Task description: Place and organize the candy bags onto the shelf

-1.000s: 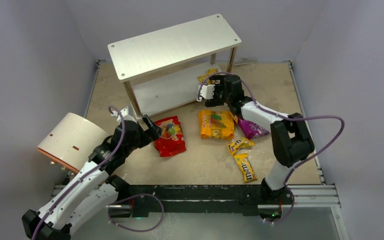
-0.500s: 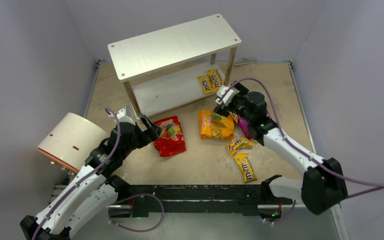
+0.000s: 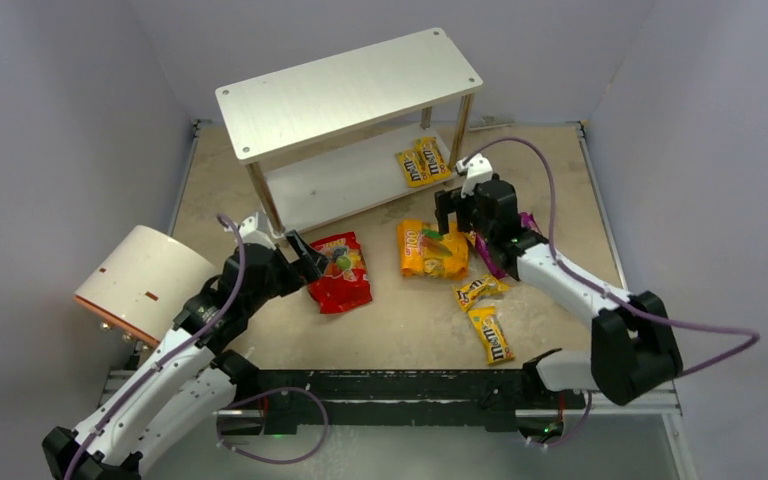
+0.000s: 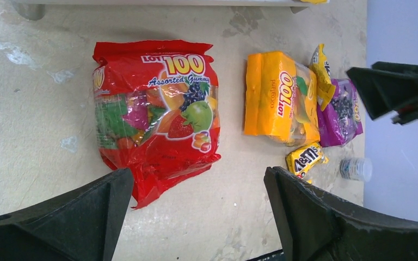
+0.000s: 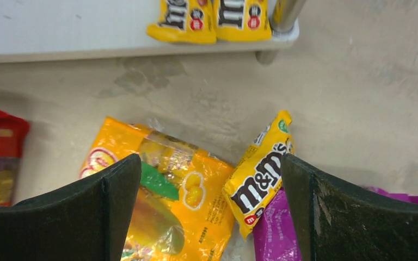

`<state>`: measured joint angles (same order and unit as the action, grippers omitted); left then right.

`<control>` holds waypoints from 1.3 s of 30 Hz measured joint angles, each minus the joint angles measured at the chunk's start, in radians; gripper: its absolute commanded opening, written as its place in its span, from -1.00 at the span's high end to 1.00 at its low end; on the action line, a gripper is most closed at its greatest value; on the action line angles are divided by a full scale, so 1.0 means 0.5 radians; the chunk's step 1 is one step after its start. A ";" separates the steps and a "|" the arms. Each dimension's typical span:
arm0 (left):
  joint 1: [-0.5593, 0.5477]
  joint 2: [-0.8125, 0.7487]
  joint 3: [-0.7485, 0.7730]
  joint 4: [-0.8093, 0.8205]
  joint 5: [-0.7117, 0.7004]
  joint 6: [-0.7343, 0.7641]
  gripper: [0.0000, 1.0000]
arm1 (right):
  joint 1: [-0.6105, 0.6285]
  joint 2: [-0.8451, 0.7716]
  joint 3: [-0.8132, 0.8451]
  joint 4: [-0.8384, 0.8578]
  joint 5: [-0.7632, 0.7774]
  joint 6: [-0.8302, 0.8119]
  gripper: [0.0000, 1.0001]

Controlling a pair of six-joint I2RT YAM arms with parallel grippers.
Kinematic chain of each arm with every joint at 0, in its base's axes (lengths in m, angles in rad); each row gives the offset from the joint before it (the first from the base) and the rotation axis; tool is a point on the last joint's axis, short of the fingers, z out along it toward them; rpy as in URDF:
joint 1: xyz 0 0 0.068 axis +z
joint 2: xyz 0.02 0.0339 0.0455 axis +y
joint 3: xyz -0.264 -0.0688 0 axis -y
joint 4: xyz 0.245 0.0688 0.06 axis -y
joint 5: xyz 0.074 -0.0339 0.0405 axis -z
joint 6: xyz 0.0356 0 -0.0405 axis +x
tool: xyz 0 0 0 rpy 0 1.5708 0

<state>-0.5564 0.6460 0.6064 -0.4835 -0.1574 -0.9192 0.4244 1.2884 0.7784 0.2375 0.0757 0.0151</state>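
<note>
The shelf [image 3: 350, 90] stands at the back, and two small M&M's packets [image 3: 421, 163] lie on the right end of its lower board [image 5: 60, 27]. On the table lie a red candy bag [image 3: 340, 272], an orange-yellow one [image 3: 430, 250], a purple one [image 4: 340, 114] partly under my right arm, and two small yellow packets [image 3: 481, 290] [image 3: 491, 335]. A further M&M's packet [image 5: 261, 174] rests across the orange and purple bags. My left gripper [image 3: 305, 255] is open at the red bag's far-left corner. My right gripper [image 3: 457, 212] hangs open and empty above the orange bag [image 5: 163, 201].
A cream-white cylinder with orange trim [image 3: 140, 282] lies on its side at the left, close to my left arm. Grey walls close the table in on three sides. A black rail [image 3: 410, 385] runs along the near edge.
My right gripper has drawn back from the shelf's lower board to above the orange bag, uncovering two M&M's packets on that board. The left arm has hardly moved.
</note>
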 measured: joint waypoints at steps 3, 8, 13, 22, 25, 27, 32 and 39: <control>0.000 0.000 -0.031 0.024 0.031 0.005 -0.98 | 0.000 0.232 0.098 -0.050 0.076 0.069 -0.98; 0.000 -0.001 -0.036 0.040 0.048 0.014 -0.98 | 0.000 0.620 0.358 -0.014 0.202 0.130 -0.98; 0.000 -0.002 -0.053 0.049 0.047 0.014 -0.98 | 0.000 0.947 0.623 0.027 0.342 0.154 -0.98; 0.000 -0.068 -0.061 0.031 0.024 0.014 -0.98 | 0.000 1.216 0.761 0.253 0.430 0.138 -0.97; 0.000 -0.084 -0.061 0.015 0.014 0.014 -0.98 | 0.000 1.262 0.806 0.284 0.447 0.111 -0.98; 0.000 -0.090 -0.061 0.002 0.007 0.014 -0.98 | 0.000 1.297 0.853 0.285 0.456 0.094 -0.98; 0.000 -0.118 -0.061 -0.036 -0.014 0.013 -0.98 | 0.000 1.368 0.948 0.312 0.480 0.079 -0.98; 0.000 -0.174 -0.061 -0.068 -0.029 0.011 -0.98 | 0.000 1.363 0.938 0.327 0.495 0.061 -0.98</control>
<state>-0.5564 0.5591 0.5758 -0.5175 -0.1719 -0.9134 0.4244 1.9701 1.2472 0.4007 0.3233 0.0456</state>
